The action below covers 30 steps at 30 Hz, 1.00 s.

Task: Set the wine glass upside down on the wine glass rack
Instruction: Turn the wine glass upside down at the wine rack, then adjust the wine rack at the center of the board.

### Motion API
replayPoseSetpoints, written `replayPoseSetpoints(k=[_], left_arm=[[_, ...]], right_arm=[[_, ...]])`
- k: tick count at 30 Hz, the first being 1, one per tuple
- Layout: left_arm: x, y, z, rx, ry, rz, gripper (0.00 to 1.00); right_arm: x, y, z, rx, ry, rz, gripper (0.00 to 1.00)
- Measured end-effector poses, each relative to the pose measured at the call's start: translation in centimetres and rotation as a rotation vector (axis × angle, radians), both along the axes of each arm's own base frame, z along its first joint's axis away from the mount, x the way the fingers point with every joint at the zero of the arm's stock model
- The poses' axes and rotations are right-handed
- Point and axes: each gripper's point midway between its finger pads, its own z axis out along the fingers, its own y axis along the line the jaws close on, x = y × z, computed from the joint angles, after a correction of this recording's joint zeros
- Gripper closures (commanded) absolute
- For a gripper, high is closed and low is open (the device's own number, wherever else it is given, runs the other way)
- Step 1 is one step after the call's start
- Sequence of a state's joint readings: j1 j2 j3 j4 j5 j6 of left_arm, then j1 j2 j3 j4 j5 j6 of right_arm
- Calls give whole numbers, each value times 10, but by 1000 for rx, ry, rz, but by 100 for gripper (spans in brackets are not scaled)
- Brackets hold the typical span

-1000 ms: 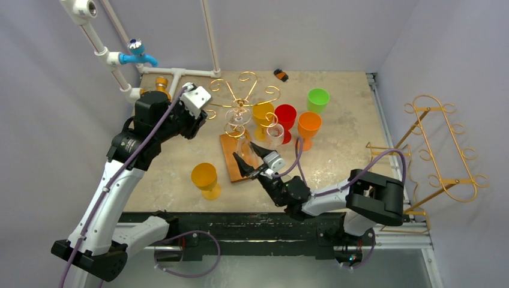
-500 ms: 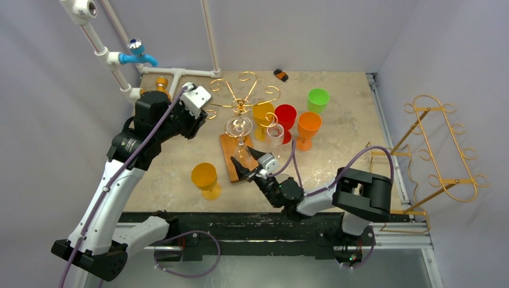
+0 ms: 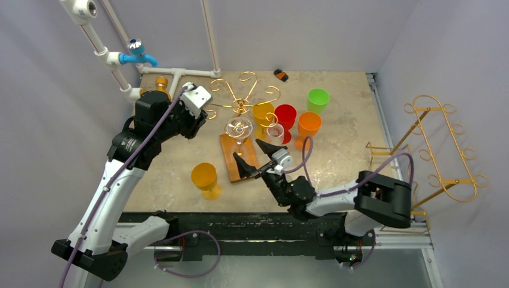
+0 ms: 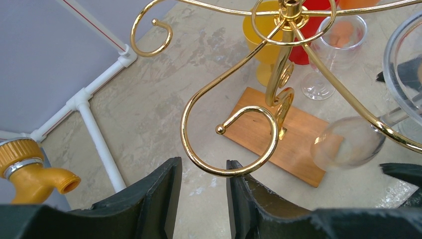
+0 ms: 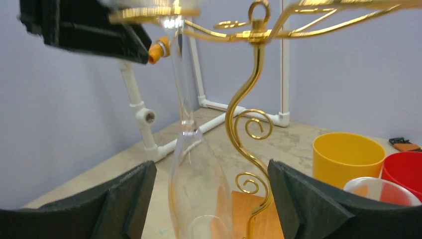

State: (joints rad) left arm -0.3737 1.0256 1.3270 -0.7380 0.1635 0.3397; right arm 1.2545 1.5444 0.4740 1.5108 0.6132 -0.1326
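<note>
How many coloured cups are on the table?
5: amber cup at front left; yellow cup, red cup and orange cup in a row beside the rack; green cup behind them. None seems hidden.

Left gripper [image 4: 201,172]: two dark fingers stood apart, a clear gap between them.
Wine glass rack [image 4: 274,74]: gold wire; one scroll curled just beyond the fingertips, its lowest bend crossing the gap. Contact could not be told.
Wooden base [image 4: 293,134]: lay flat under the rack's stem on the mottled table [image 4: 164,84].
Wine glass [image 4: 348,143]: clear, upside down, with its bowl below a rack arm over the base's edge and its foot above the arm.
Second clear glass [image 4: 341,37]: upright, just right of the base.
Yellow cup [image 4: 261,50]: right of the stem, beside a red cup [image 4: 306,56].
Yellow tap [image 4: 35,172]: far left, beside the white pipes [image 4: 99,139].
</note>
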Motion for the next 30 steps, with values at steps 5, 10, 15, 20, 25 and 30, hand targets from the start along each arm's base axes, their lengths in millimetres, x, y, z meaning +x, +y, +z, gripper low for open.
replayPoseSetpoints(k=[5, 10, 15, 20, 25, 30], left_arm=[[0, 1, 0, 1, 0, 5, 46], [-1, 6, -1, 13, 18, 30, 31], [-7, 10, -2, 20, 28, 38, 23], [-17, 11, 13, 3, 9, 32, 22], [-24, 11, 21, -15, -6, 18, 26], [-27, 6, 22, -33, 1, -4, 28]], right_arm=[[-10, -21, 51, 128, 4, 26, 3], [-22, -30, 61, 96, 82, 90, 3], [-35, -33, 83, 30, 164, 162, 4], [-42, -47, 116, 2, 222, 171, 6], [-31, -63, 142, -43, 286, 94, 13], [20, -76, 168, -85, 370, -70, 17]])
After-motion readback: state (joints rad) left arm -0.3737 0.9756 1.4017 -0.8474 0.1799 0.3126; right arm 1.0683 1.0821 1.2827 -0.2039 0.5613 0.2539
